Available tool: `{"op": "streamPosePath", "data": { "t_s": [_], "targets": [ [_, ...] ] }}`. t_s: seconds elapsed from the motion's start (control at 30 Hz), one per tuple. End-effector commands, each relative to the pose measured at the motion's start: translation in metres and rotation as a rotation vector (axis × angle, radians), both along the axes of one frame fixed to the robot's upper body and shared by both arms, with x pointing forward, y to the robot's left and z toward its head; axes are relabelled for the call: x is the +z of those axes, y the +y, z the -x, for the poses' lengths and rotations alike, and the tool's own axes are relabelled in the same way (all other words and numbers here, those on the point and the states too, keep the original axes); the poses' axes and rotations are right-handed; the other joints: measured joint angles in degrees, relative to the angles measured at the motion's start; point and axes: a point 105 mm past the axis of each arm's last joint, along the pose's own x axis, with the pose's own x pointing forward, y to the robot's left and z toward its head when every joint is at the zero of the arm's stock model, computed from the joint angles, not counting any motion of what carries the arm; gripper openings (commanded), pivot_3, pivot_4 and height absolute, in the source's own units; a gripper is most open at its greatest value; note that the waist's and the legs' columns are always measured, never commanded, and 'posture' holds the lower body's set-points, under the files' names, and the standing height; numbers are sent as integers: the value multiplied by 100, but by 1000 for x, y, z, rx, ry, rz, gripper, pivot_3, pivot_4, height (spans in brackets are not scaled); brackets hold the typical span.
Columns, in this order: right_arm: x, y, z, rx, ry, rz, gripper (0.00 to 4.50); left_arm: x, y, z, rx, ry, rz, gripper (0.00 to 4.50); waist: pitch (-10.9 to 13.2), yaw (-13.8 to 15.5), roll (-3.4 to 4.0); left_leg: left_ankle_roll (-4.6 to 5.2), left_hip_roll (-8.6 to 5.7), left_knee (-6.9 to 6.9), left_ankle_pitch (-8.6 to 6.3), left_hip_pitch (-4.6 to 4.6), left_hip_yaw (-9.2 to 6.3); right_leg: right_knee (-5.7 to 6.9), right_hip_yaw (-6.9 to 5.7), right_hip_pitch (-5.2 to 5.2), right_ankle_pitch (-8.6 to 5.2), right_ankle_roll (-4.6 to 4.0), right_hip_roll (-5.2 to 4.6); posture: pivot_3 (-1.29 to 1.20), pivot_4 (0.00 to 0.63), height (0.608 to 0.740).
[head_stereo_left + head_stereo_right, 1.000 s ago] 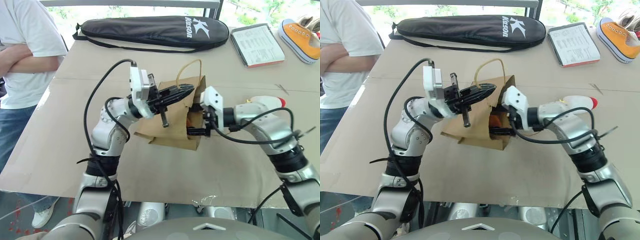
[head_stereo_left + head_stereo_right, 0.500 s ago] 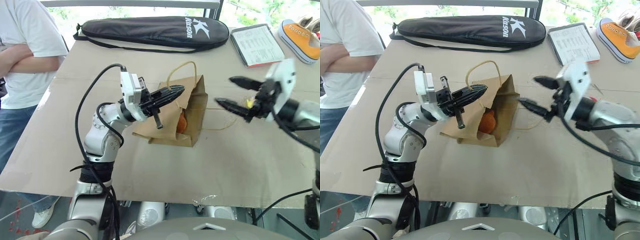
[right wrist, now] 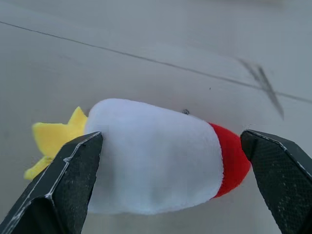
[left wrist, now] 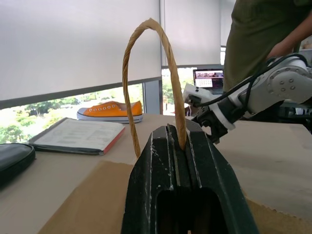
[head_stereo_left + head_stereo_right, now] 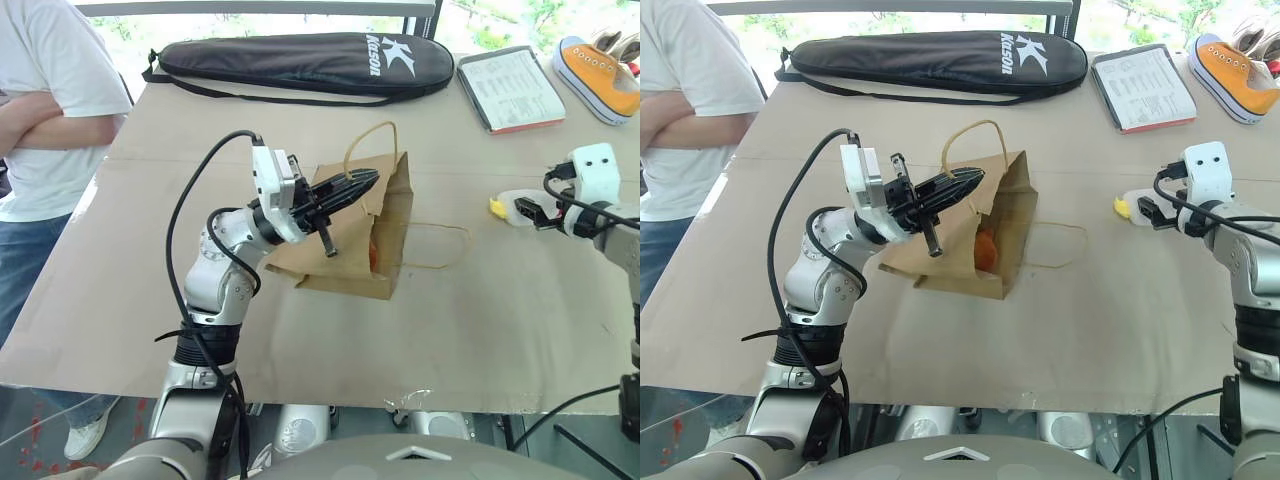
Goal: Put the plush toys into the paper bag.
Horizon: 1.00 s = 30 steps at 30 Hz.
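Observation:
The brown paper bag (image 5: 396, 215) lies on the table with its mouth facing right. My left gripper (image 5: 368, 181) is shut on one cord handle (image 4: 151, 21) and holds the mouth up. The rounded orange-brown plush toy (image 5: 985, 250) shows inside the mouth. The white plush toy (image 3: 156, 161), with a yellow beak and a red comb, lies on the table to the right of the bag. My right gripper (image 3: 170, 141) is open, with one finger on each side of the white toy (image 5: 512, 200) and neither touching it.
The bag's second handle (image 5: 466, 236) lies flat toward the white toy. A black racket case (image 5: 300, 60), a booklet (image 5: 515, 88) and an orange sneaker (image 5: 605, 75) line the far edge. A person (image 5: 50, 100) stands at the table's left side.
My right gripper left the orange-brown toy in the bag's mouth, swung right, opened wider and turned down over the white toy. The left gripper kept its hold on the handle.

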Motion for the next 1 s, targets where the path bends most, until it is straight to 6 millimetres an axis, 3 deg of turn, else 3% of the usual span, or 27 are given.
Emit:
{"op": "streamPosePath", "data": {
  "t_s": [0.03,0.13,0.17,0.2,0.33,0.37,0.5,0.63,0.77,1.0],
  "targets": [
    [-8,-5,0,3,44,18,3964,8,-1,6,5,-46,10,0,-1,22,-1,0,0,0,0,-1,-3,-1,-1,1,0,0,0,0,150,740],
    [-13,-5,2,30,65,47,2833,8,0,6,16,-46,14,0,-1,17,-1,1,0,1,0,-1,1,-2,2,2,0,0,-2,0,150,740],
    [-14,-5,3,38,71,51,2169,8,0,6,18,-46,15,0,-1,18,-1,1,0,2,0,-1,0,-2,2,2,0,1,-2,0,150,740],
    [-14,-4,4,45,75,56,2169,8,0,6,20,-45,16,0,-2,18,-2,1,0,2,0,-1,0,-1,2,2,0,1,-2,0,150,740],
    [-14,-5,9,72,78,78,473,7,1,7,23,-41,18,0,-4,24,-4,1,0,2,-1,0,-2,-1,1,3,0,1,-2,0,150,740],
    [-6,-2,10,107,28,60,44,8,1,6,25,-40,20,0,-5,24,-4,1,1,2,-1,0,-2,-2,0,3,0,1,-2,0,150,740],
    [42,27,25,311,-214,-79,44,10,4,3,27,-31,32,0,-3,56,-2,1,1,1,-1,-2,-4,-2,0,3,0,1,-1,0,150,740],
    [77,75,55,596,-353,-173,44,12,5,1,18,-19,41,0,-3,13,-2,2,3,1,-1,-1,-4,-1,1,2,0,2,0,0,150,740],
    [83,115,74,817,-352,-105,44,16,6,0,0,-13,50,0,-3,11,-3,3,7,1,-2,-1,-12,0,-5,3,0,1,3,0,150,740],
    [72,173,78,1111,-334,4,44,25,6,-1,-33,-20,56,0,-3,-1,-4,2,3,4,-1,0,-12,1,-5,3,0,1,1,0,150,740]
  ]
}}
